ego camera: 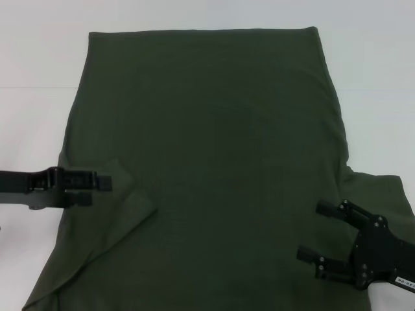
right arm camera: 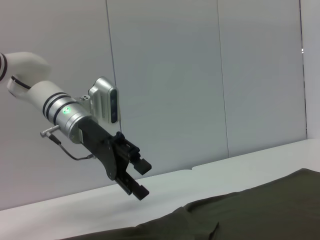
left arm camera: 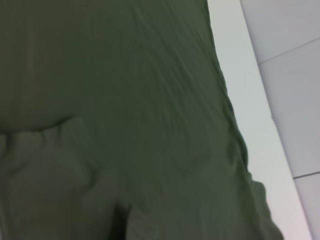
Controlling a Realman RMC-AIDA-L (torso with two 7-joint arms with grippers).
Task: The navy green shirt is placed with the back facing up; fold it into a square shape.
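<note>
The navy green shirt [ego camera: 220, 162] lies spread on the white table [ego camera: 39, 65], plain back up. Its left sleeve [ego camera: 120, 207] is folded inward onto the body; the right sleeve [ego camera: 382, 188] still sticks out sideways. My left gripper [ego camera: 102, 190] hovers open at the folded sleeve's edge with nothing between its fingers. In the right wrist view that left gripper [right arm camera: 145, 179] hangs open above the cloth [right arm camera: 250, 215]. My right gripper [ego camera: 308, 230] is open over the shirt's near right part, beside the right sleeve. The left wrist view is filled with wrinkled green cloth [left arm camera: 125, 125].
White table shows beyond the far hem and on both sides of the shirt. A strip of table [left arm camera: 250, 100] runs along the shirt's edge in the left wrist view. Grey wall panels [right arm camera: 200, 75] stand behind the table.
</note>
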